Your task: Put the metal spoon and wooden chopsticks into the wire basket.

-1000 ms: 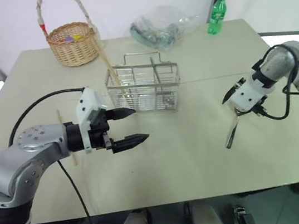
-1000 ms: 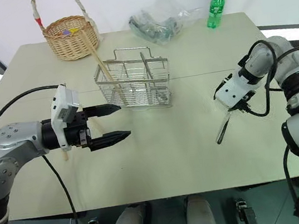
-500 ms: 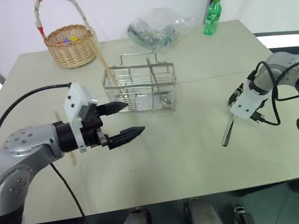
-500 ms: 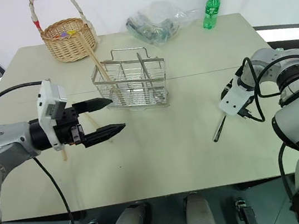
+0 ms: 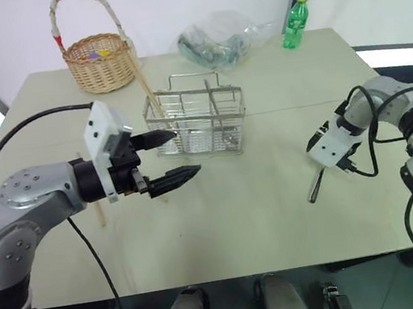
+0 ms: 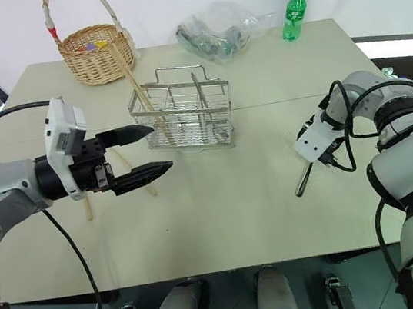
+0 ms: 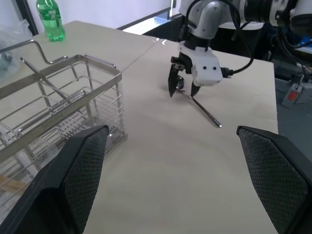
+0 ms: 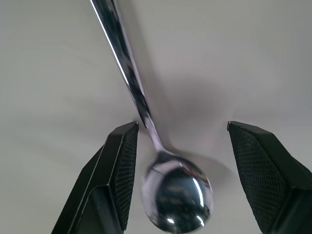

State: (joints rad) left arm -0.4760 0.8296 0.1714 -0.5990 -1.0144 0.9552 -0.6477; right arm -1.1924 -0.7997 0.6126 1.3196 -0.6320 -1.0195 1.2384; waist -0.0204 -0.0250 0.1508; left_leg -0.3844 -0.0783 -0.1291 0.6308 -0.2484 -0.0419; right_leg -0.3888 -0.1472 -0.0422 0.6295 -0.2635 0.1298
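Note:
The metal spoon (image 8: pixel 176 195) lies flat on the table at the right, its handle (image 5: pixel 315 185) pointing toward the front edge. My right gripper (image 7: pixel 183 90) points down over the spoon's bowl, open, one finger on each side and a gap between. One of the wooden chopsticks (image 5: pixel 145 86) leans upright in the wire basket (image 5: pixel 185 116) at mid-table. Another (image 6: pixel 135 173) lies on the table under my left gripper (image 5: pixel 183 155). A further stick (image 5: pixel 95 211) lies beside my left arm. The left gripper hovers wide open and empty in front of the basket's left end.
A round wicker basket (image 5: pixel 99 62) with a tall handle stands at the back left. A crumpled plastic bag (image 5: pixel 220 36) and a green bottle (image 5: pixel 292 21) sit along the far edge. Bare tabletop (image 5: pixel 254 209) lies between the two arms.
My right gripper has sunk down over the spoon's bowl, still open. My left gripper has risen a little, still open. The head camera has shifted slightly.

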